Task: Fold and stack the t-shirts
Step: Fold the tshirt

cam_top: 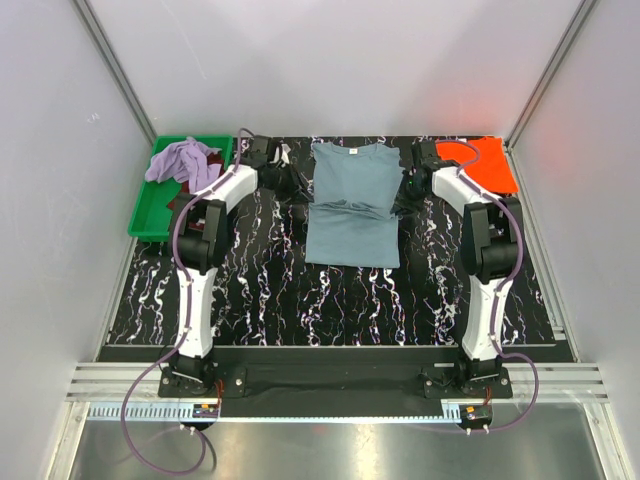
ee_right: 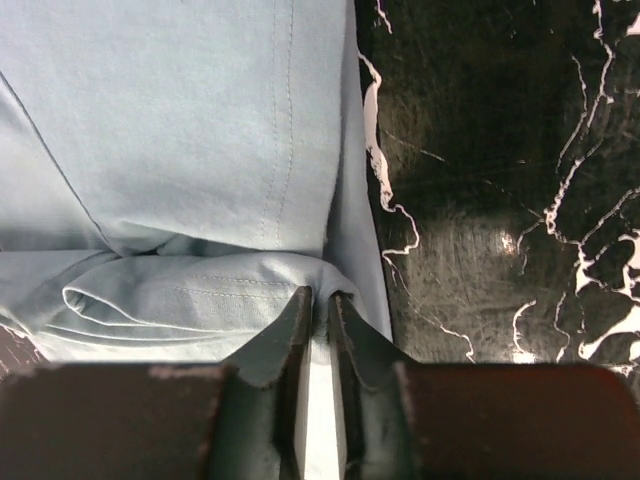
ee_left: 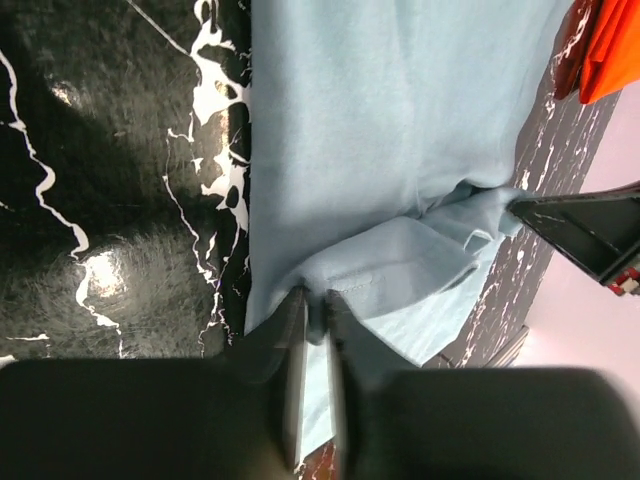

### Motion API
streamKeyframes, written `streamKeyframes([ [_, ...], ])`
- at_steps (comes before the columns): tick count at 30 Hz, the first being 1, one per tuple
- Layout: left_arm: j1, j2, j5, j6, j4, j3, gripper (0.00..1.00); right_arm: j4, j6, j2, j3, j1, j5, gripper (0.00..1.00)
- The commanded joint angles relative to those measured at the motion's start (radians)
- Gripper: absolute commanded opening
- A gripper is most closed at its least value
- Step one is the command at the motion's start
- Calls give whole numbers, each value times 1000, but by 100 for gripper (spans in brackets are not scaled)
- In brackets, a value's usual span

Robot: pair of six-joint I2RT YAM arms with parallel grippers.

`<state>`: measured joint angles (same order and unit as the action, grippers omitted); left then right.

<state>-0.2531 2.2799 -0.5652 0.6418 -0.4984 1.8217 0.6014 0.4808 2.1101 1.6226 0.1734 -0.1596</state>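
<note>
Left arm (cam_top: 195,290) and right arm (cam_top: 485,290) rise, elbows bent, reaching inward. Left gripper (ee_left: 315,300) and right gripper (ee_right: 318,297) flank the blue shirt's (cam_top: 350,200) bunched fold on the table (cam_top: 250,300). Their jaws are a slit apart at its edges; whether they grip, I cannot tell.

blue-grey t-shirt (cam_top: 350,200): soft matt cloth, smooth knit, stitched hems
orange t-shirt (cam_top: 495,168): matt cloth, upper right of the frame
lavender t-shirt (cam_top: 185,160): crumpled matt cloth
tray (cam_top: 143,215): green plastic, smooth
worktop (cam_top: 300,300): black, white-veined, glossy with glare
right tool (ee_right: 316,297): dark, matt, scuffed edges
rail (cam_top: 100,382): pale metal, lower left
</note>
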Motion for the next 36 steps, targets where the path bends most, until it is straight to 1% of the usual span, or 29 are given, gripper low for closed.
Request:
streamKeyframes([
  [1, 11, 3, -10, -8, 9, 56, 24, -32, 21, -5, 60, -12, -14, 21],
  [5, 35, -29, -21, -63, -29, 96, 32, -31, 47, -59, 65, -20, 14, 25],
  [6, 43, -42, -13, -65, -31, 99, 33, -26, 59, -71, 63, -20, 40, 28],
  [7, 57, -66, 1, -68, -31, 97, 35, -22, 65, -93, 57, -22, 49, 34],
  [8, 63, -80, 11, -73, -34, 97, 36, -20, 71, -104, 50, -20, 54, 35],
  [11, 64, -123, 54, -100, -49, 87, 39, -43, 96, -151, -16, -20, 54, 35],
  [14, 63, -149, 22, -94, -20, 22, 39, -74, 107, -183, -67, -20, 49, 33],
  [16, 57, -164, 2, -90, 21, -39, 39, -84, 104, -197, -92, -20, 25, 30],
  [19, 46, -158, -34, -91, 43, -67, 39, -107, 82, -202, -113, -20, -14, 26],
  [20, 43, -158, -41, -90, 49, -85, 38, -121, 62, -199, -115, -18, -43, 25],
  [25, 17, -158, -59, -71, 113, -139, 39, -94, 18, -112, -58, -20, -69, 24],
  [27, 14, -140, -68, -67, 123, -133, 39, -94, 9, -87, -49, -20, -69, 25],
  [31, 15, -62, -143, -48, 167, -90, 38, -117, -1, -38, -55, -26, -87, 27],
  [33, 15, -45, -157, -28, 187, -82, 38, -126, -5, -29, -61, -28, -98, 28],
  [36, 18, -23, -102, -31, 158, -61, 39, -124, -21, -6, -59, -34, -104, 30],
])
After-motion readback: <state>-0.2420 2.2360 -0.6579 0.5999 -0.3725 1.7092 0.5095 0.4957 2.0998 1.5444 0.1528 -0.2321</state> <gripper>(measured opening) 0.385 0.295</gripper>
